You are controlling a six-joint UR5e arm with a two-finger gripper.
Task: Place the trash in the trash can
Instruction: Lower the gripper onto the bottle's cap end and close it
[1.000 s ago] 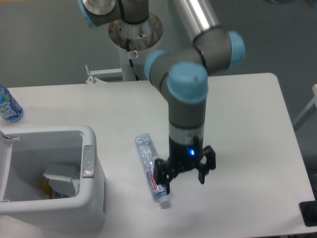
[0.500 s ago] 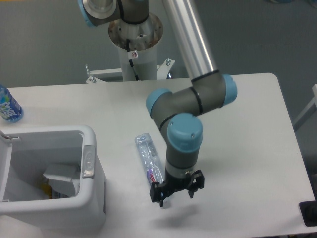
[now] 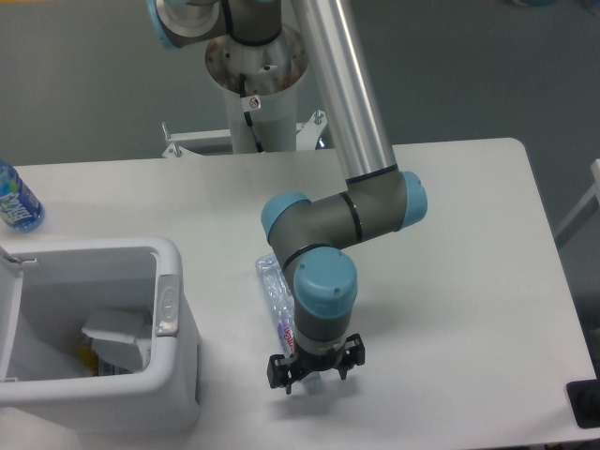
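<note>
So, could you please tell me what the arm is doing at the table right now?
The arm is clearing trash. Its pincer is open and low over the table, straddling the near end of the flattened clear bottle, apparently about to grasp it. The white trash can stands open to the left with some white material already inside. An upright bottle with a blue label stands at the table's far left edge, untouched.

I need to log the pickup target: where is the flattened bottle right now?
The flattened bottle lies on the table near the front centre, just right of the trash can; its near end is hidden under the gripper.
</note>
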